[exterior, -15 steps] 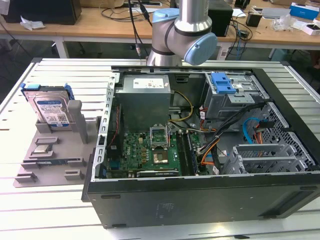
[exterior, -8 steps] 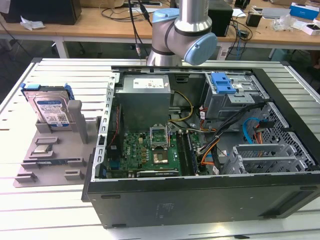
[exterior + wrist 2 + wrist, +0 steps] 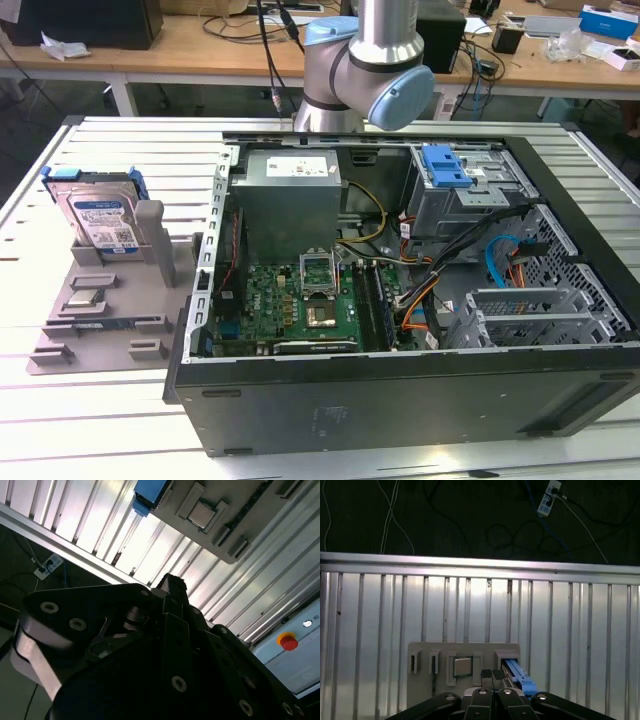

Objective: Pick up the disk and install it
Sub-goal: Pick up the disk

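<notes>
Hand (image 3: 492, 673) is seen closed, gripping nothing; disk (image 3: 100, 215) is propped in grey holder (image 3: 115, 345), exterior view's left.

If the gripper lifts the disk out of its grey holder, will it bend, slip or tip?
Probably stiff: the disk looks like a flat metal slab. It stands on edge in the grey holder, so a sideways push might tip it. Its blue rail frame may be less slippery than the metal.
</notes>
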`<control>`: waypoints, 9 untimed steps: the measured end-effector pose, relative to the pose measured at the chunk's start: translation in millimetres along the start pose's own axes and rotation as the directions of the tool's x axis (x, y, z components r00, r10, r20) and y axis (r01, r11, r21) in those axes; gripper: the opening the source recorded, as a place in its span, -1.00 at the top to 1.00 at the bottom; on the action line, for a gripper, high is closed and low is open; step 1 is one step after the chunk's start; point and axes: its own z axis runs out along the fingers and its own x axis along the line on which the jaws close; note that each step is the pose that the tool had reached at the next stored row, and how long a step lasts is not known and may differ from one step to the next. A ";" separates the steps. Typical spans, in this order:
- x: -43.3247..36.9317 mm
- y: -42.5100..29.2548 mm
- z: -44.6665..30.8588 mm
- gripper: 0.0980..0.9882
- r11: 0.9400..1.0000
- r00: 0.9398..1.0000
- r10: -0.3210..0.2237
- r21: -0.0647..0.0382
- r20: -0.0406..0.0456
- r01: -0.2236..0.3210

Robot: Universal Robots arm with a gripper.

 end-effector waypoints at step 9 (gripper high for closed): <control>0.0 0.0 0.0 0.70 1.000 1.000 -0.030 -0.001 -0.001 0.030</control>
